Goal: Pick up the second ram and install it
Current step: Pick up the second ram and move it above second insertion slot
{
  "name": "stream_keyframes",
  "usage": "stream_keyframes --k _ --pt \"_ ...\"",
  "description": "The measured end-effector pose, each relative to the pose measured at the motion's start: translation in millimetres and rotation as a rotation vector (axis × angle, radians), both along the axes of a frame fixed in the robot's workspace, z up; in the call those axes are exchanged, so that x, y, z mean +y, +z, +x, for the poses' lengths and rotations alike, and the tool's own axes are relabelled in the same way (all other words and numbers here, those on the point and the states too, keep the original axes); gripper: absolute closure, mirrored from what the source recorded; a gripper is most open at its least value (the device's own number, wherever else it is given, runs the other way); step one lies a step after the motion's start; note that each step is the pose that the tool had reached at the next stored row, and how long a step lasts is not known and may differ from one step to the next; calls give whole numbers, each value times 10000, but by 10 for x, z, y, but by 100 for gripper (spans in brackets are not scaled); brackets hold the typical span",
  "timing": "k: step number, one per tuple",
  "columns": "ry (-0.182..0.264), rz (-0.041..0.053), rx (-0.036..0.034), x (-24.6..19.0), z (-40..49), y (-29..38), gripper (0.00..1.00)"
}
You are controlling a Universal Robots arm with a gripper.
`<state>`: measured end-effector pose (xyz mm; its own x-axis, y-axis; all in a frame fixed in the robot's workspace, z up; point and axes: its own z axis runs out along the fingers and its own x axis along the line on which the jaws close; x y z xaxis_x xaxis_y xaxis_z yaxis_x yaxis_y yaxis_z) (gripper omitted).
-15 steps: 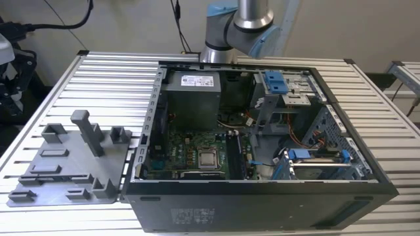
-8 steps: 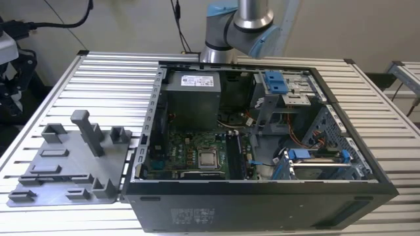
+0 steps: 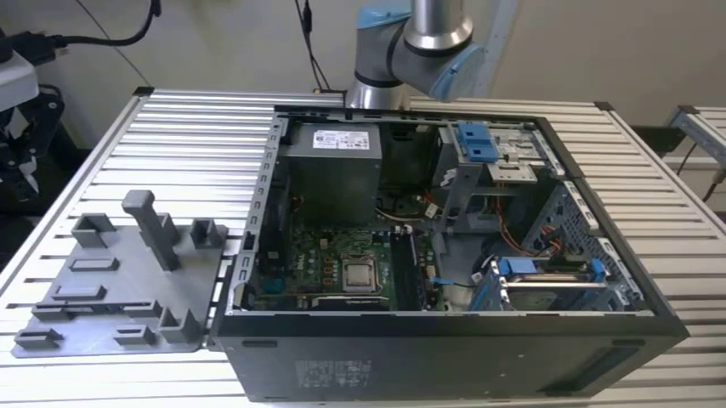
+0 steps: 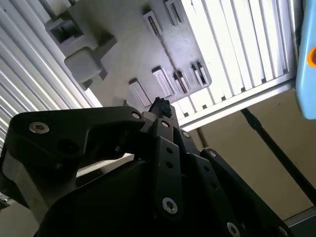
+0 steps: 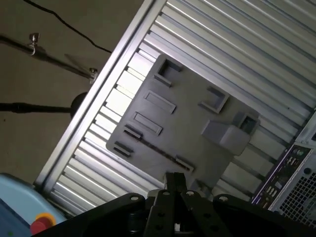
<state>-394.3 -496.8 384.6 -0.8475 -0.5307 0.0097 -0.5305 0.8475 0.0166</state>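
Observation:
The second ram is in view on the grey tray. In both wrist views my gripper hangs high above the grey fixture tray, its black fingers drawn together to a narrow tip with nothing visible between them. The tray lies on the slatted table at the exterior view's left, beside the open computer case. Inside the case the green motherboard lies flat, with long memory slots next to the processor socket. The arm's grey and blue joints rise behind the case.
The tray carries upright grey posts and several shallow slots. Blue drive-bay brackets and a power supply fill the case. The case's rear ports border the tray. A red button sits off the table's edge.

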Motion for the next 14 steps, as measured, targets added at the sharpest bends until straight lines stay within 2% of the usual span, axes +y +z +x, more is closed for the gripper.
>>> stream_keyframes --k 8,14 --pt "697 -54 -1 0 0 0 89" --pt "1637 -93 -1 3 -1 0 89"
